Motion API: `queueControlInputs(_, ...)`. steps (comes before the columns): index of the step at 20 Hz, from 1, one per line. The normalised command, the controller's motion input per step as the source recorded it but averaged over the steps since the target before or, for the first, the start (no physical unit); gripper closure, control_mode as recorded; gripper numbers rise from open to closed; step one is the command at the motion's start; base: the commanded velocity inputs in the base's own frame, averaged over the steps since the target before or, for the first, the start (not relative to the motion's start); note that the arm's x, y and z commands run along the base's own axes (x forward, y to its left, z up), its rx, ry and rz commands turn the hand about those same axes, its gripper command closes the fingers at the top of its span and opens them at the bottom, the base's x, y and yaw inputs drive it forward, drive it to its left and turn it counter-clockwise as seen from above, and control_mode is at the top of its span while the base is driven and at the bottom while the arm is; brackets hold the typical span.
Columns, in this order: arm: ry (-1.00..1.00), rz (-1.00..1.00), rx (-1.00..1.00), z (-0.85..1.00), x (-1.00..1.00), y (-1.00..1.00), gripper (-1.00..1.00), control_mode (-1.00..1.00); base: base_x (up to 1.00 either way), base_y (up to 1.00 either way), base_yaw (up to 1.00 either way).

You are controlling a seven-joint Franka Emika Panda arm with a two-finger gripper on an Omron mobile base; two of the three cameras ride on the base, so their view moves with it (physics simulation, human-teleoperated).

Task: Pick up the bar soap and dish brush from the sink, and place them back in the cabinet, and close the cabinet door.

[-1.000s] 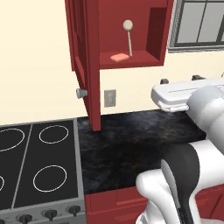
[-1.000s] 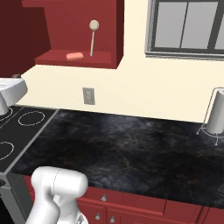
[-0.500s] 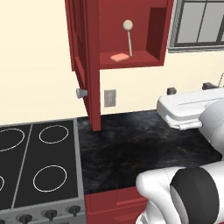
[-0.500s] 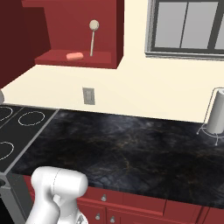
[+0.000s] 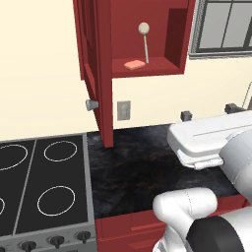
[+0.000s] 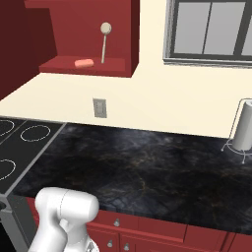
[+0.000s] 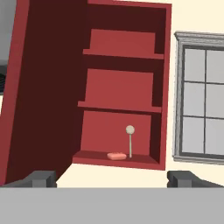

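Observation:
The bar soap point(image 5: 133, 64) lies flat on the bottom shelf of the open cabinet point(image 5: 172, 34). Beside it the dish brush point(image 5: 144, 39) stands upright, disc head on top. Both show in the right base view too, the bar soap point(image 6: 83, 63) and dish brush point(image 6: 105, 42), and in the hand view, the bar soap point(image 7: 116, 156) and dish brush point(image 7: 130, 142). The cabinet door point(image 5: 96, 74) hangs wide open at the left, with its grey knob point(image 5: 91, 104) facing out. My gripper point(image 5: 208, 112) hovers over the counter below and right of the cabinet, open and empty point(image 7: 112, 179). The sink is out of view.
A stove top point(image 5: 39, 182) adjoins the black stone counter point(image 6: 147, 167) on the left. A wall outlet point(image 5: 123, 110) sits under the cabinet. There is a window point(image 7: 199, 100) right of the cabinet and a paper towel holder point(image 6: 244, 125) at the counter's far right.
My hand has sunk lower over the counter and drawn back from the cabinet, its jaws staying wide. Soap, brush and door have not moved.

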Motion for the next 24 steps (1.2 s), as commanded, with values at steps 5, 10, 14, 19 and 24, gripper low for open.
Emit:
queueControlInputs(5, 0.00, 0.00, 0.00, 0.00, -0.20, 0.27, -1.00, -1.00, 0.00, 0.00, 0.00)
queueControlInputs(10, -0.02, 0.00, 0.00, 0.00, -0.16, 0.23, -1.00, -1.00, 0.00, 0.00, 0.00)
queueControlInputs(14, 0.00, 0.00, 0.00, 0.00, -0.09, 0.33, -1.00, -1.00, 0.00, 0.00, 0.00)
queueControlInputs(19, 0.00, 0.00, 0.00, 0.00, -0.02, 0.30, -1.00, -1.00, 0.00, 0.00, 0.00)
queueControlInputs(24, 0.00, 0.00, 0.00, 0.00, 0.00, 0.28, -1.00, -1.00, 0.00, 0.00, 0.00)
